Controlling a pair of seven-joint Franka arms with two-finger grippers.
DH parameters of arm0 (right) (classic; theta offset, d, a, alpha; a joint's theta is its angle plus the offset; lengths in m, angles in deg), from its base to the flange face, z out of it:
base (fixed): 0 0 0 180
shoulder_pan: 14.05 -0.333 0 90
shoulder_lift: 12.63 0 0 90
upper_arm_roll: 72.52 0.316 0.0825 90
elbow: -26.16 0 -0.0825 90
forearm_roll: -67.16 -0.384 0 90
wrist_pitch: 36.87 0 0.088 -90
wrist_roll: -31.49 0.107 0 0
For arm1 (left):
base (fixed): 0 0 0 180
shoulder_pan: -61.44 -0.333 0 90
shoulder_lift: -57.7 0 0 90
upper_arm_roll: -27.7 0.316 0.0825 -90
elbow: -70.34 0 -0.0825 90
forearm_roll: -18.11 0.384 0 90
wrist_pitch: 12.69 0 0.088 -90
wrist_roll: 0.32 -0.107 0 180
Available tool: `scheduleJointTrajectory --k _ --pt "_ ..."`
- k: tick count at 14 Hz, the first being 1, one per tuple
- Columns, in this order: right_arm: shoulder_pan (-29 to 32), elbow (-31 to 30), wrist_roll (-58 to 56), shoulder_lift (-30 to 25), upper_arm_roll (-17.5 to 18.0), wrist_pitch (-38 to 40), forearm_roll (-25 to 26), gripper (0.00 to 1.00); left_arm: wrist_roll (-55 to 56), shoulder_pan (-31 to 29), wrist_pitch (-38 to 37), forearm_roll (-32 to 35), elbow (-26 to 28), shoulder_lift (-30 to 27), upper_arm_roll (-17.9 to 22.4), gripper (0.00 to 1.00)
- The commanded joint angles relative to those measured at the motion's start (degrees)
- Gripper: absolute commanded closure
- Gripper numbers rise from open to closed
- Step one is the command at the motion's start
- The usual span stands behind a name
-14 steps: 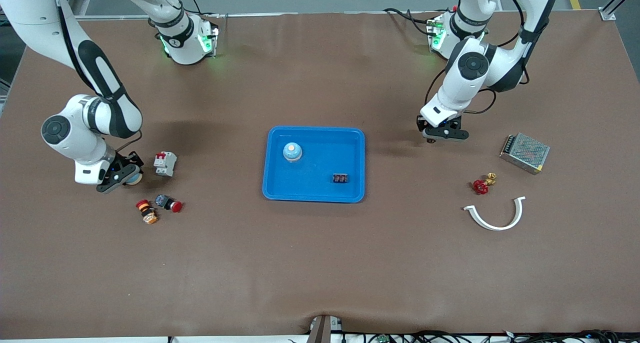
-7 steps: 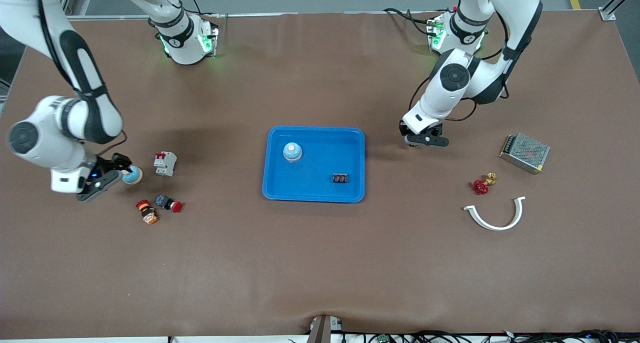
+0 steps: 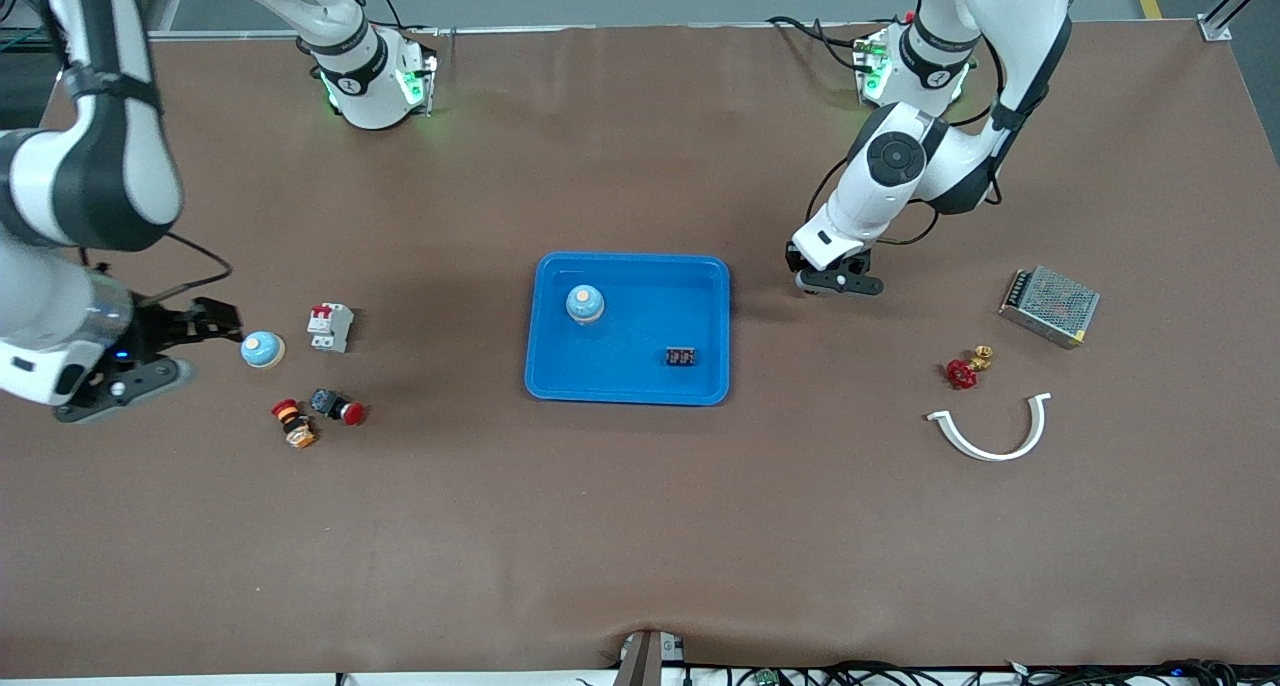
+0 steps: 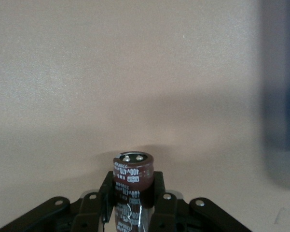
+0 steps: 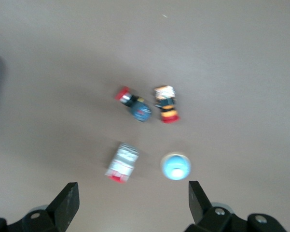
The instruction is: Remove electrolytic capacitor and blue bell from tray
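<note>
tray (image 3: 700,296): I use the blue tray in the middle of the table as my mark for everything.
bell (image 3: 262,349): A blue bell sits on the table, well away from the tray, toward the right arm's end. It is out.
second bell (image 3: 584,303): One more blue bell sits in the tray, near the corner closest to the right arm's base. I think it may need to come out too.
capacitor (image 4: 131,193): It is out of the tray, up in the air just past the tray's edge at the left arm's end.
left gripper (image 3: 838,282): Its fingers are squeezed tight on the capacitor, which stands up between them.
right gripper (image 3: 150,351): Its fingers are wide apart with nothing in them. It is over the table near the bell, farther from the tray.
black part (image 3: 681,356): A small black part lies in the tray. I leave it alone.
how to do it well: I would bring the capacitor down slowly onto bare table, away from the tray, and let go only when it touches, so it does not tip or roll.
</note>
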Motion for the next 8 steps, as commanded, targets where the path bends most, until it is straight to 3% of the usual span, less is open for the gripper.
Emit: scheduleJointTrajectory --k 1,4,8 --pt "-7.4 2.1 15.4 1.1 -0.5 1.5 -0.5 0.0 -0.1 0.0 2.0 -1.0 0.0 0.8 -0.1 1.0" --pt "-13.7 2.0 28.2 1.7 -0.7 -1.0 -7.8 0.0 -0.1 0.0 2.1 -0.9 0.0 1.2 0.0 1.0" --pt "-22.6 0.9 44.1 4.0 -0.7 -7.8 -7.9 0.0 -0.1 -0.2 2.1 0.3 0.3 1.2 0.4 1.0"
